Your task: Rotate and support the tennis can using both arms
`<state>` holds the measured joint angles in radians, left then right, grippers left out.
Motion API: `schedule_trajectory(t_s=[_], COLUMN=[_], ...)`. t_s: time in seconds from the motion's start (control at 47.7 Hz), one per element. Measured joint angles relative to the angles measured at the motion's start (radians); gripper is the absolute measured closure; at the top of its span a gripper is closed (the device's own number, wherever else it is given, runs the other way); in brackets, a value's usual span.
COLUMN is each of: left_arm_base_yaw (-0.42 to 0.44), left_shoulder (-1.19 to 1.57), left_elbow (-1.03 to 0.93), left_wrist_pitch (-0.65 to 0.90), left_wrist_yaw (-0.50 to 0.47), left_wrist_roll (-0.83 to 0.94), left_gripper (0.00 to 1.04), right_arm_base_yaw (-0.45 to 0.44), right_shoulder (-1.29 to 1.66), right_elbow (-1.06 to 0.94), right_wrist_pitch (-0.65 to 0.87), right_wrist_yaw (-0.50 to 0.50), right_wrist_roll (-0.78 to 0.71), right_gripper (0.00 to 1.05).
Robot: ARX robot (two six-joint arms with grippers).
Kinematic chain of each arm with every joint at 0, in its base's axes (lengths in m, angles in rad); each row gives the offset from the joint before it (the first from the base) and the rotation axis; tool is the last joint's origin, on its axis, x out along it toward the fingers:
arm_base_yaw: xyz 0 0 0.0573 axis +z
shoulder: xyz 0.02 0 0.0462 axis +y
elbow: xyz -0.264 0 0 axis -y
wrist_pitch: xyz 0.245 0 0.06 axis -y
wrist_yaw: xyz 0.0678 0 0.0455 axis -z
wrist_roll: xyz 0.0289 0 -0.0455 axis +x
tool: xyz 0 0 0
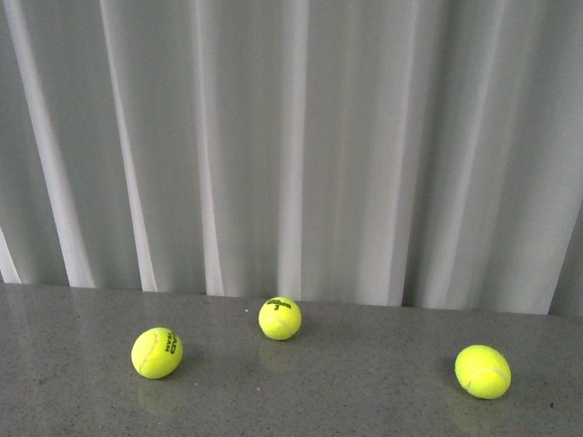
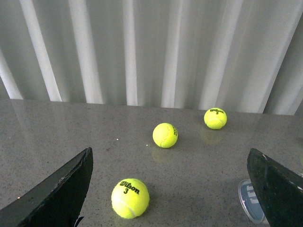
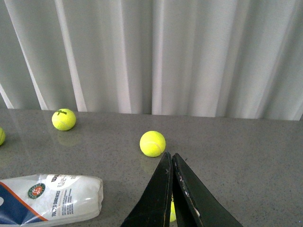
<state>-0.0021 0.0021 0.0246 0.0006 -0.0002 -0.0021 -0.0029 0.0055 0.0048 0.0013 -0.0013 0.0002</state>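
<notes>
3 yellow tennis balls lie apart on the grey table (image 1: 364,401) in the front view: a left ball (image 1: 157,352), a middle ball (image 1: 280,318) farther back, and a right ball (image 1: 483,370). A white pleated curtain (image 1: 291,137) hangs behind them.

From the left wrist, the left gripper (image 2: 169,150) has its 2 black fingers (image 2: 61,194) spread wide with a ball on the table between them. A ball printed "Wilson 3" (image 2: 130,197) sits nearest, and 2 more balls lie farther toward the curtain. A round blue-and-white end of the tennis can (image 2: 250,201) shows at the table just beside the other finger, mostly hidden by it.

From the right wrist, the right gripper (image 3: 171,155) has its fingers pressed together at the tips. A sliver of yellow shows in the narrow slit lower down; what it is cannot be told. The tennis can (image 3: 52,198) lies on its side on the table, well apart from these fingers, its round logo and orange-blue label facing up. 1 ball (image 3: 152,143) rests just beyond the fingertips.
</notes>
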Motion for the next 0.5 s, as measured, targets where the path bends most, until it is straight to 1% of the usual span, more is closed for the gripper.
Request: schedule_trajectory(t_s=[0.126,0.168,0.189,0.294,0.336,0.357,0.398,0.482,0.503], left_arm_base_yaw=[0.0,0.0,0.0,0.0,0.0,0.0,0.0,0.0,0.0], left_shoulder=[0.0,0.0,0.0,0.0,0.0,0.0,0.0,0.0,0.0], left_elbow=[0.0,0.0,0.0,0.0,0.0,0.0,0.0,0.0,0.0], left_wrist_pitch=[0.0,0.0,0.0,0.0,0.0,0.0,0.0,0.0,0.0], left_wrist_yaw=[0.0,0.0,0.0,0.0,0.0,0.0,0.0,0.0,0.0], left_wrist_roll=[0.0,0.0,0.0,0.0,0.0,0.0,0.0,0.0,0.0], left_gripper=[0.07,0.07,0.07,0.07,0.07,0.07,0.07,0.07,0.07], right_arm_base_yaw=[0.0,0.0,0.0,0.0,0.0,0.0,0.0,0.0,0.0], right_shoulder=[0.0,0.0,0.0,0.0,0.0,0.0,0.0,0.0,0.0], right_elbow=[0.0,0.0,0.0,0.0,0.0,0.0,0.0,0.0,0.0], right_wrist_pitch=[-0.001,-0.001,-0.001,-0.001,-0.001,-0.001,-0.001,-0.001,-0.001], right_wrist_yaw=[0.0,0.0,0.0,0.0,0.0,0.0,0.0,0.0,0.0], right_wrist_roll=[0.0,0.0,0.0,0.0,0.0,0.0,0.0,-0.001,-0.001], right_gripper=[1.01,0.93,0.88,0.72,0.62,0.6,0.53,0.33,0.3])
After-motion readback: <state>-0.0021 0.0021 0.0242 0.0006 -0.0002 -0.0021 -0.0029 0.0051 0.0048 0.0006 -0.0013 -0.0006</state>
